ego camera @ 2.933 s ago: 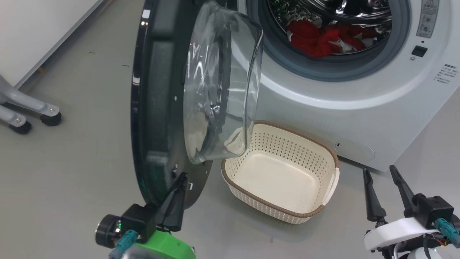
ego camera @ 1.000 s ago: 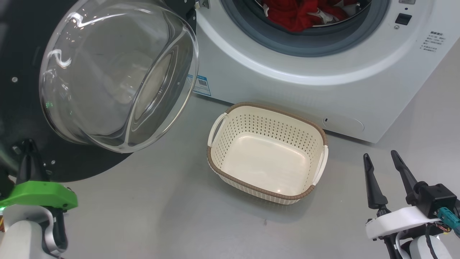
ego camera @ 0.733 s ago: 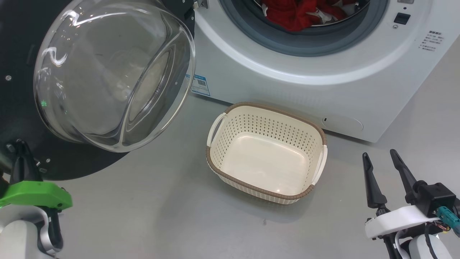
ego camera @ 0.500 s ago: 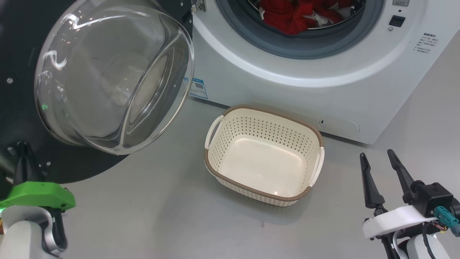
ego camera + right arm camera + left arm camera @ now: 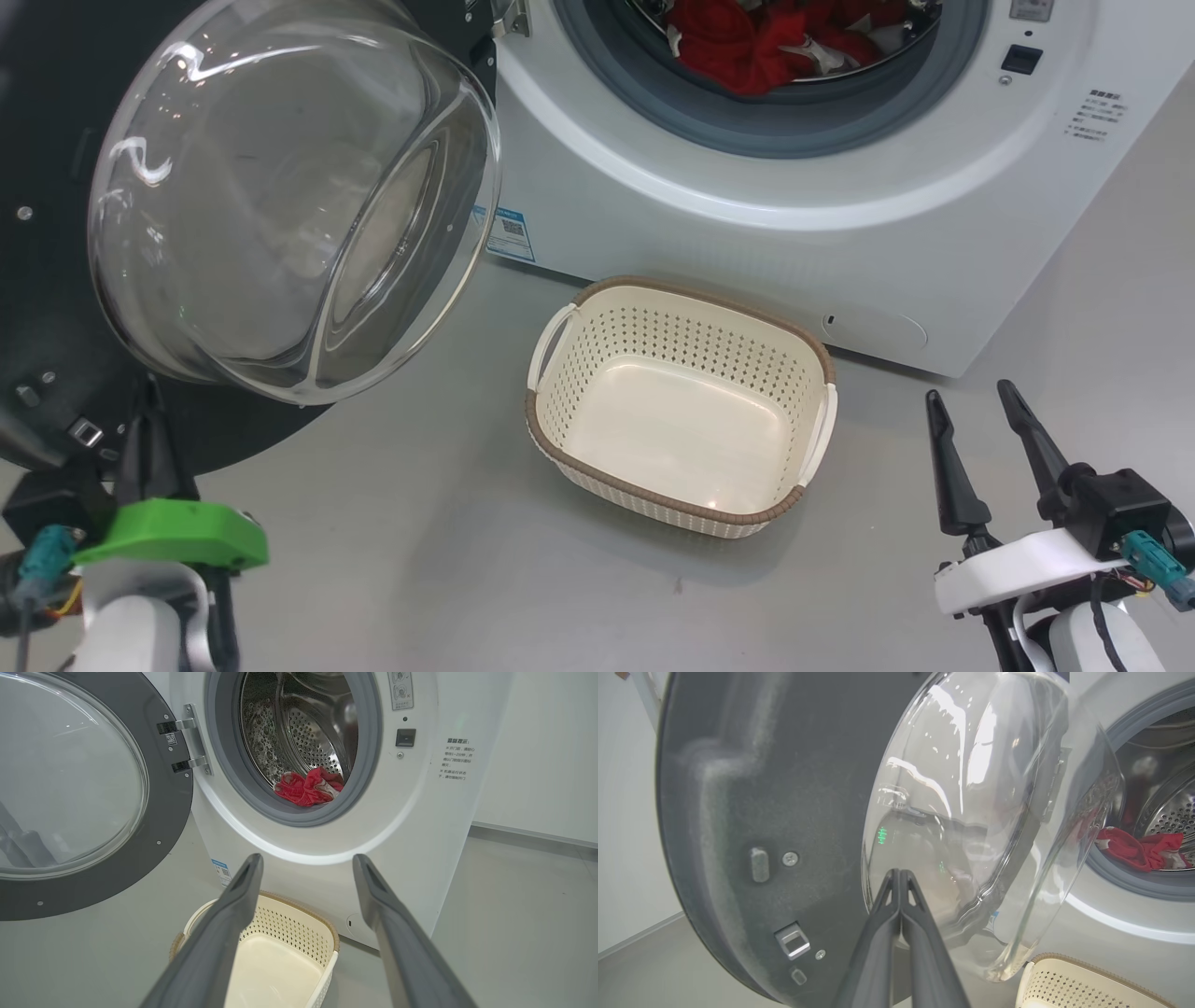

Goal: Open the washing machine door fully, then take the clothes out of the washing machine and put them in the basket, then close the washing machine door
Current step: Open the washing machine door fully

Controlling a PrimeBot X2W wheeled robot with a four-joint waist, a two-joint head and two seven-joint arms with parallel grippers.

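The washing machine (image 5: 747, 215) stands ahead with its porthole uncovered. The washing machine door (image 5: 47, 280) is swung wide to the left, its glass bowl (image 5: 289, 196) facing me. The red clothes (image 5: 747, 37) lie in a heap in the steel drum, and the clothes (image 5: 308, 788) sit near the porthole's lower lip. The cream basket (image 5: 681, 291) sits on the floor in front of the machine with nothing in it. My left gripper (image 5: 149, 411) is shut at the door's lower rim. Its fingertips (image 5: 900, 877) point at the door's inner face (image 5: 761, 812); whether they touch it I cannot tell. My right gripper (image 5: 971, 392) stands open, holding nothing, right of the basket.
Grey floor (image 5: 420, 523) spreads around the basket. The open door takes up the left side, with its latch (image 5: 791, 945) low on the rim. A white wall (image 5: 537, 742) runs behind and right of the machine. A blue label (image 5: 509, 233) marks the machine's lower left front.
The door swung from edge-on to wide open. Over the last second my left gripper has shifted right along the door's lower rim, and the camera has moved slightly. The right gripper has stayed open.
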